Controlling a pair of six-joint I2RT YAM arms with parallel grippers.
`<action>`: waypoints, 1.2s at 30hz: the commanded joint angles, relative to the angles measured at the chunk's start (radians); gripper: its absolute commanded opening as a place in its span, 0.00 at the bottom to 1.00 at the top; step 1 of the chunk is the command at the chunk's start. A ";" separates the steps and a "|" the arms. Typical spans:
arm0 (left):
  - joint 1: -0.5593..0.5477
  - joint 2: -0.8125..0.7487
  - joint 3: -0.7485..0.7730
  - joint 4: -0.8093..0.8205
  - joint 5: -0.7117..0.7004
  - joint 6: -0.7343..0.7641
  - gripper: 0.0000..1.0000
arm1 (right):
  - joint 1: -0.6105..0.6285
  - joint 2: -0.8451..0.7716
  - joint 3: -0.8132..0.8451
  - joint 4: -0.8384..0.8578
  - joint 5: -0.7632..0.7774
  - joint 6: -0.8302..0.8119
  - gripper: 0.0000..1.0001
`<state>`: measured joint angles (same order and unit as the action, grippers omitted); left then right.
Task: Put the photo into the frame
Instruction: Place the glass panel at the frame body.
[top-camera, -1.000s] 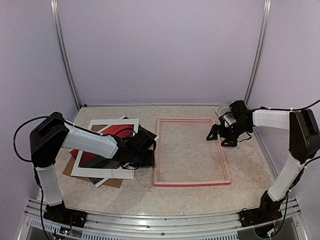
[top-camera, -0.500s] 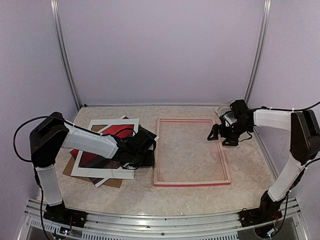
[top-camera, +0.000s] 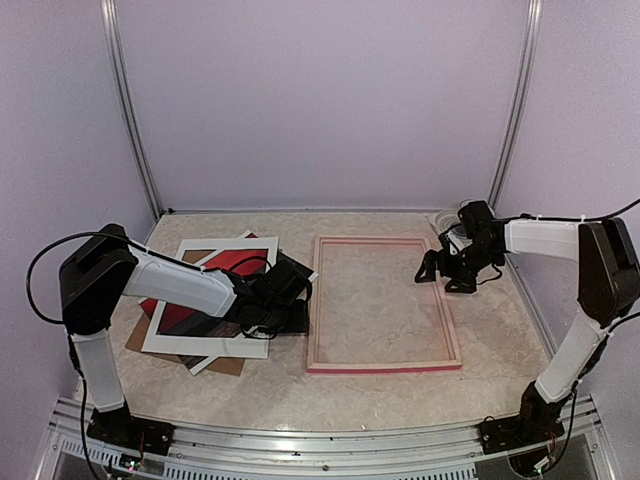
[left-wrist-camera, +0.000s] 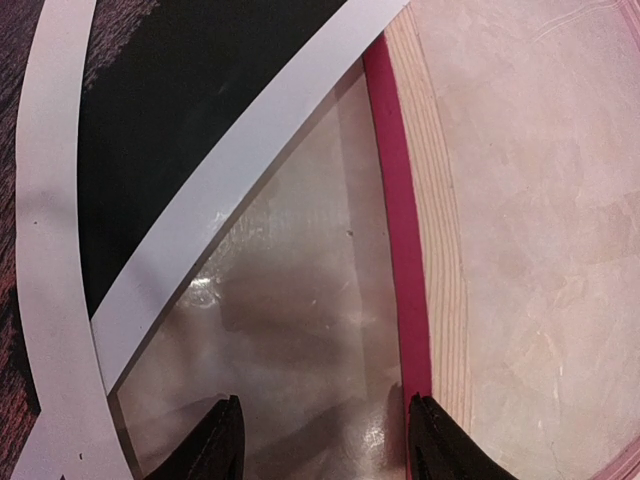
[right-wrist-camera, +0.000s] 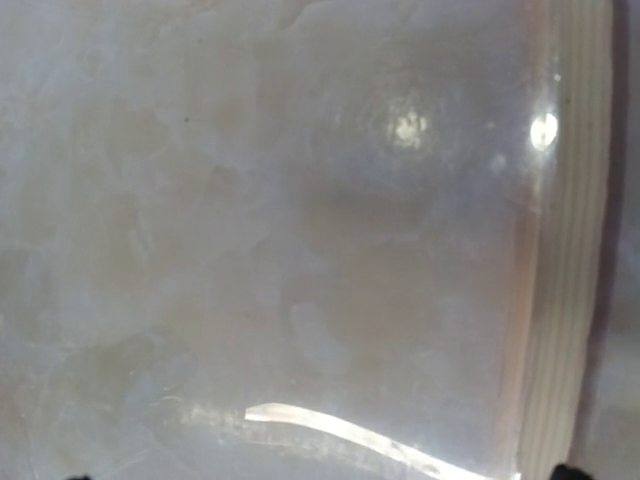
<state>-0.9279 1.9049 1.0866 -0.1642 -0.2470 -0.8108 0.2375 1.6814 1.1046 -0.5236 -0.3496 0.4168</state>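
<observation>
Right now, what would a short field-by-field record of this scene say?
frame: lying flat, pale wood side up, no photo inside
photo: left of the frame, partly under the white mat
left hand: open, low between the white mat and the frame's left rail
right hand: open, over the frame's right rail
task status: photo not yet in the frame
</observation>
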 joint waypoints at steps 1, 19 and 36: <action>-0.003 -0.016 -0.005 -0.002 0.023 -0.007 0.56 | 0.025 0.032 0.028 0.017 0.015 0.006 0.99; -0.005 -0.012 -0.008 0.006 0.028 -0.007 0.56 | 0.059 0.095 0.028 0.034 0.035 0.008 0.99; -0.005 -0.015 -0.012 0.011 0.029 -0.004 0.56 | 0.085 0.080 0.067 0.012 0.040 0.006 0.99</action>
<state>-0.9279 1.9049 1.0866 -0.1638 -0.2432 -0.8108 0.3107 1.7767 1.1267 -0.4862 -0.3313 0.4206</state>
